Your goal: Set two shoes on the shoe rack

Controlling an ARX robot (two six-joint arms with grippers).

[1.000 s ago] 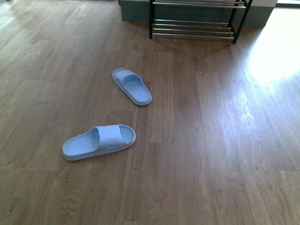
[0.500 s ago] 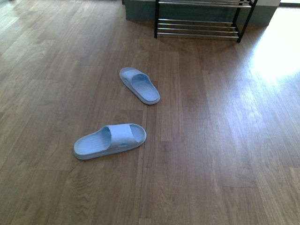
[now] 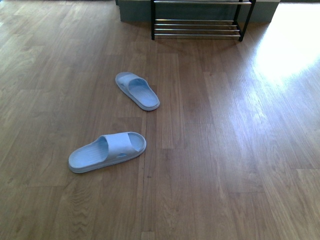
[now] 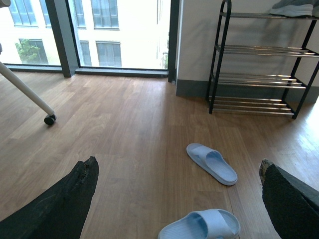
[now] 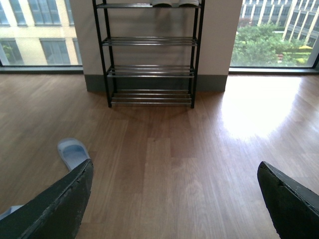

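Note:
Two pale blue slides lie apart on the wooden floor: the near slide [image 3: 107, 151] [image 4: 202, 226] and the far slide [image 3: 137, 91] [image 4: 212, 163] [image 5: 73, 152]. The shoe rack [image 3: 197, 29] [image 4: 259, 50] [image 5: 149, 41] stands against the wall beyond them, black-framed with chrome rods. A pair of grey sneakers [image 5: 169, 2] [image 4: 294, 7] rests on its top shelf, mostly cut off. My left gripper [image 4: 178, 163] hangs open above the floor, short of both slides. My right gripper [image 5: 174, 164] is open over bare floor, with the far slide off to one side. Neither arm shows in the front view.
A white leg on a black caster [image 4: 49, 118] stands near the windows on the left. A wall with a grey skirting board [image 5: 214, 82] backs the rack. Bright sunlight falls on the floor [image 3: 285, 55] right of the rack.
The front view has swung: slides and rack sit further left in the picture than half a second ago. The slides keep the same layout on the floor.

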